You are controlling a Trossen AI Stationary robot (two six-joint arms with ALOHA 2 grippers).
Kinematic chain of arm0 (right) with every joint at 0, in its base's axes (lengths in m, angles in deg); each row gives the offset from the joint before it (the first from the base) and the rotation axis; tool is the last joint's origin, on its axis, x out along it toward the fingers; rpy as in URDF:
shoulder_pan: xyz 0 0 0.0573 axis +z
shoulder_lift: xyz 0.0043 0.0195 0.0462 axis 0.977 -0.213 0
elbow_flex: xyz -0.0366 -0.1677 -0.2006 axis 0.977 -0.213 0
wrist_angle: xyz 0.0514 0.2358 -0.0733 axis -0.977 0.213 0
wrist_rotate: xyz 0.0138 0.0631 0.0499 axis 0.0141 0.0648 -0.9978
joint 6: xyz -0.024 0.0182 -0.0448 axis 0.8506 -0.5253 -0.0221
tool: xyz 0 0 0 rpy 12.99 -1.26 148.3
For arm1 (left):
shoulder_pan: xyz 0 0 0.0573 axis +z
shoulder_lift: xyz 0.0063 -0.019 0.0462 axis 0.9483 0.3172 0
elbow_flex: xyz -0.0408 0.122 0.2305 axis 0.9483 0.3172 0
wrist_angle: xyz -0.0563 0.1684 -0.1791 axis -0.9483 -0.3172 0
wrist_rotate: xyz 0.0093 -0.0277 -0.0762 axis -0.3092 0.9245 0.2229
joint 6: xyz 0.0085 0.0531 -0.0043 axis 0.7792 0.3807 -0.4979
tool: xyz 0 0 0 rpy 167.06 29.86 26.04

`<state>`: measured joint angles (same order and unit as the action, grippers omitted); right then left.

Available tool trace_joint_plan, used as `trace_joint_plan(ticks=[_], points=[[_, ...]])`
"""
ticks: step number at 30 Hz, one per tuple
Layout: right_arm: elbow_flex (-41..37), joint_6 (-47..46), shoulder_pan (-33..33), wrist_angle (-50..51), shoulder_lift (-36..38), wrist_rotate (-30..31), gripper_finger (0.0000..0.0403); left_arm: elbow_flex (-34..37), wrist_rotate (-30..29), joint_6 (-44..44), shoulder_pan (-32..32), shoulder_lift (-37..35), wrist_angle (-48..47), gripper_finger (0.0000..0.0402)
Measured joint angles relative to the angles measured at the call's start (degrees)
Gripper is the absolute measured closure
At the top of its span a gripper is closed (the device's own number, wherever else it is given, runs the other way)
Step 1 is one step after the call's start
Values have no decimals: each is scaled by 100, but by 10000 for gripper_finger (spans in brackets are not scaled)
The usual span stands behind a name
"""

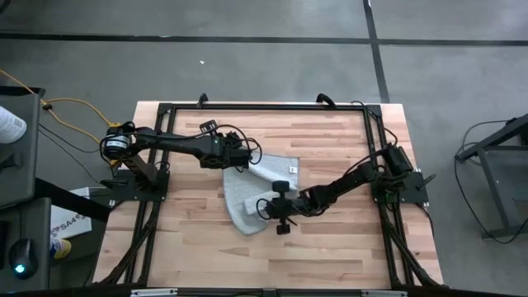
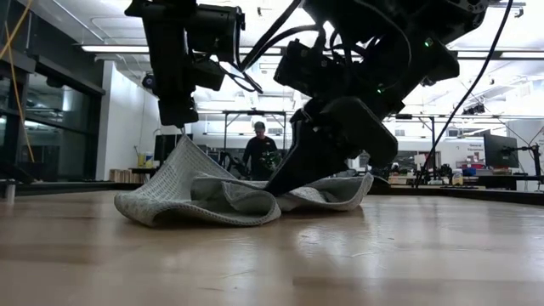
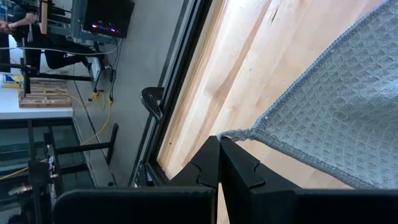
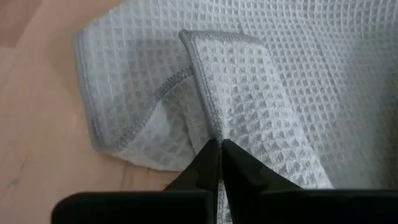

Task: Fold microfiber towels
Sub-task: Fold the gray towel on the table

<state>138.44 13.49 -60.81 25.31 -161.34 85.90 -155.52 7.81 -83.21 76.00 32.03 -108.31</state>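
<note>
We see the grey towel (image 1: 252,194) crumpled near the middle of the frame. The left gripper (image 3: 219,144) is pinched tight on 1 corner, holding it up. The right gripper (image 4: 220,144), lower down, is squeezed tight on a folded edge.

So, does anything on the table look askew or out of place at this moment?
Only the towel: it lies crumpled mid-fold, one corner raised off the wood by the left tool, another edge pinched by the right tool. Nothing looks spilled or damaged.
</note>
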Motion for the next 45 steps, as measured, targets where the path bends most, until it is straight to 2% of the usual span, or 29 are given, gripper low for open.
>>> trace_joint_plan(ticks=[9, 12, 16, 19, 23, 31, 35, 42, 45], points=[[-2, -402, 578, 781, 110, 592, 398, 0, 0, 1, 0, 0, -46, 401], [5, -933, 848, 1226, 234, 770, 398, 0, 0, -1, 0, 0, -46, 401], [0, -1594, 1248, 2039, 484, 1400, 399, 0, 1, 1, 0, 0, -44, 402], [-4, -2092, 1503, 2611, 695, 1571, 399, 0, 16, -1, 0, 0, -44, 401], [0, -2754, 1790, 3105, 872, 1429, 399, 0, 38, -1, 0, 0, -44, 401], [0, -3557, 2164, 3607, 907, 556, 399, 0, 64, 1, -2, 0, -46, 401], [0, -3827, 2254, 4118, 907, 586, 399, 0, 185, 33, -2, 0, -52, 401], [0, -4069, 2210, 4879, 907, 1294, 399, 0, 191, 38, -2, 0, -61, 401], [0, -4071, 2120, 5101, 907, 1367, 399, 0, 248, 40, -2, 0, -59, 401]])
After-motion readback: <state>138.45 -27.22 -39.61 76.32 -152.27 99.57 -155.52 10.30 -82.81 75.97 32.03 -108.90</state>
